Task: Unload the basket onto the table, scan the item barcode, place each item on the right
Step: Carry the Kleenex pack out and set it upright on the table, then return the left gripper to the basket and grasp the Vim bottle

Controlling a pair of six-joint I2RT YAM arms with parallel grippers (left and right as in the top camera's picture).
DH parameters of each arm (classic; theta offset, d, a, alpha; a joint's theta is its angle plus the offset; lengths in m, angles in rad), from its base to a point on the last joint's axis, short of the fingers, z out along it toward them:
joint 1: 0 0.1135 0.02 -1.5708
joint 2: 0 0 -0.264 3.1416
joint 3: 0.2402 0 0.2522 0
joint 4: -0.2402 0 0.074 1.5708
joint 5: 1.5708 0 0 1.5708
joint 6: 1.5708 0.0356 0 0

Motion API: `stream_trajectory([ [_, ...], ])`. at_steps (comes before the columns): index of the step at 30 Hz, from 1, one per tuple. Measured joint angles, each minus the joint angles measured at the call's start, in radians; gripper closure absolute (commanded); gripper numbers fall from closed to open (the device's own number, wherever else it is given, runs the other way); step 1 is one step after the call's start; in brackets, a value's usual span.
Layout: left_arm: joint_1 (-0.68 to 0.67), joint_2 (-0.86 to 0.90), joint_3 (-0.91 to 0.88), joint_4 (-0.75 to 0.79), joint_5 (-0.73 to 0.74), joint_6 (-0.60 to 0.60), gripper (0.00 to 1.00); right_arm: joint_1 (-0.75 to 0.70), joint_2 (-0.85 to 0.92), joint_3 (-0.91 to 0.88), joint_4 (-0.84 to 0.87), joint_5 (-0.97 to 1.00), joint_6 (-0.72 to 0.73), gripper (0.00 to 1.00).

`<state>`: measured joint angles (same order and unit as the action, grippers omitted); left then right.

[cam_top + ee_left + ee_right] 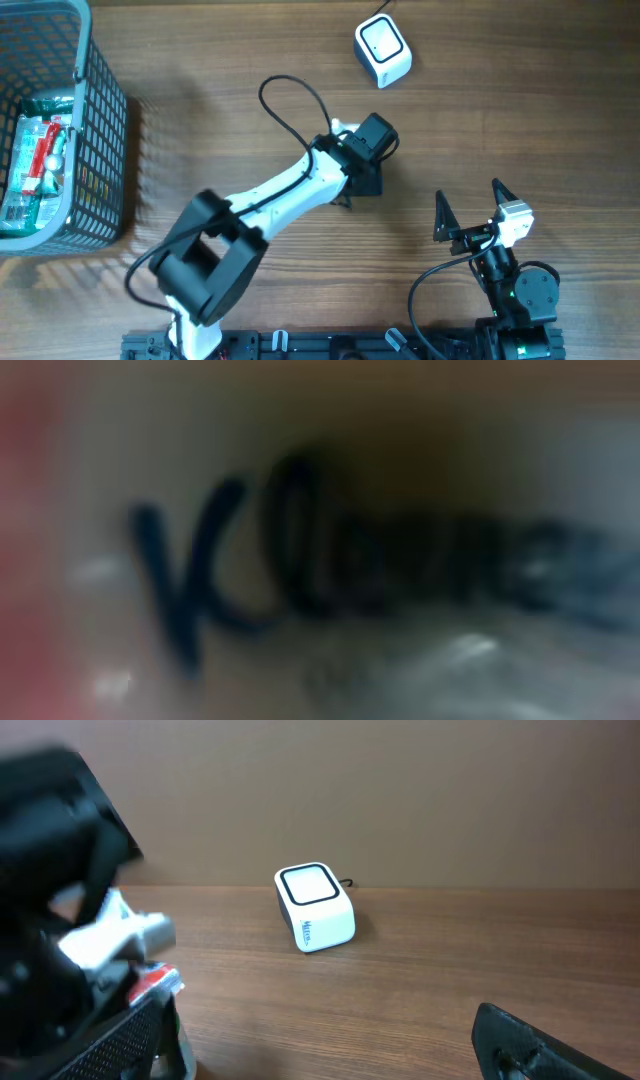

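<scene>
Where left arm (290, 190) reaches, blurred tissue pack (350, 570), scanner (383, 50) apart.

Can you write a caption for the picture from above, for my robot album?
Left arm stretched to the tissue pack, right pincer open, mesh basket of packets on the left.

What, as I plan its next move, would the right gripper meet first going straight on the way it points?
Likely the white scanner: the right gripper points across the table toward it, with nothing seen between. Height is unclear, so it might pass over.
</scene>
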<state>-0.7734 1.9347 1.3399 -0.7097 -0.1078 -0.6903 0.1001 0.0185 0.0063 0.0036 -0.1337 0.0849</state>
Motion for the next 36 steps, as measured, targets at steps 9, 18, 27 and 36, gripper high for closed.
stream_trajectory([
  [9,0.002,-0.049,-0.013,-0.004,0.000,0.008,0.00,0.000,0.000,0.000,0.000,0.000,0.000,0.00],
  [18,0.089,-0.284,-0.013,-0.016,0.001,0.081,0.00,0.000,0.000,0.000,0.000,0.000,0.000,0.00],
  [27,0.282,-0.473,0.082,-0.143,0.000,0.209,0.00,0.000,0.000,0.000,0.000,0.000,0.000,0.00],
  [36,0.710,-0.496,0.527,-0.346,-0.038,0.300,0.00,0.000,0.000,0.000,0.000,0.000,0.000,0.00],
])
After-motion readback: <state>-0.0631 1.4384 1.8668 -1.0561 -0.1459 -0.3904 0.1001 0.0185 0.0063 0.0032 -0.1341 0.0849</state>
